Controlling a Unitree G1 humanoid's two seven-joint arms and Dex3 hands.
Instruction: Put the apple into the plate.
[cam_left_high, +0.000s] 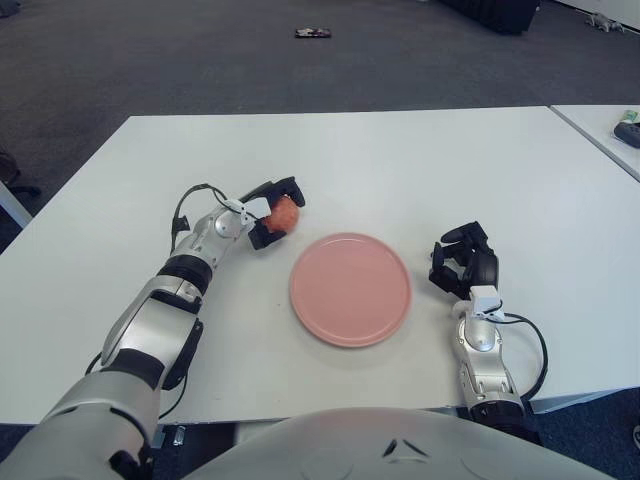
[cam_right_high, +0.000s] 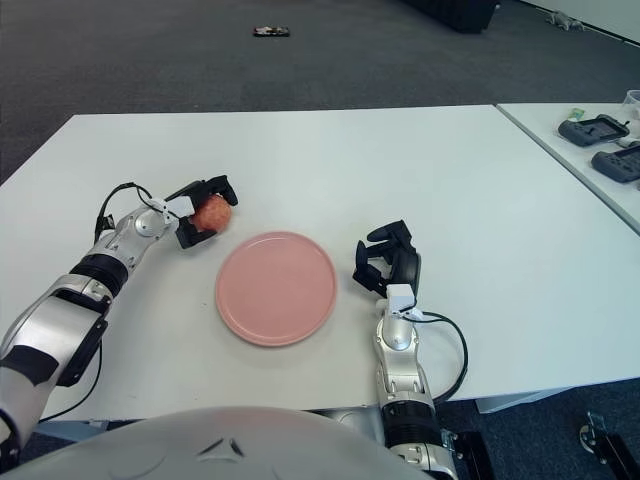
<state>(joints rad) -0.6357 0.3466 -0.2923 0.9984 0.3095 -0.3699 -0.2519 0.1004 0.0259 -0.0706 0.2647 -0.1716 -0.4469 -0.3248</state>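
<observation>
A small red-orange apple (cam_left_high: 285, 214) is held in my left hand (cam_left_high: 272, 211), whose black fingers curl around it just above the white table (cam_left_high: 400, 160). It is left of and slightly beyond the pink plate's (cam_left_high: 350, 289) far-left rim, apart from it. The plate lies flat with nothing on it. My right hand (cam_left_high: 463, 262) shows to the right of the plate, fingers curled, holding nothing.
A second white table (cam_right_high: 590, 150) at the right carries dark devices (cam_right_high: 598, 128). A small dark object (cam_left_high: 312, 35) lies on the grey carpet beyond the table. The table's near edge runs just behind my forearms.
</observation>
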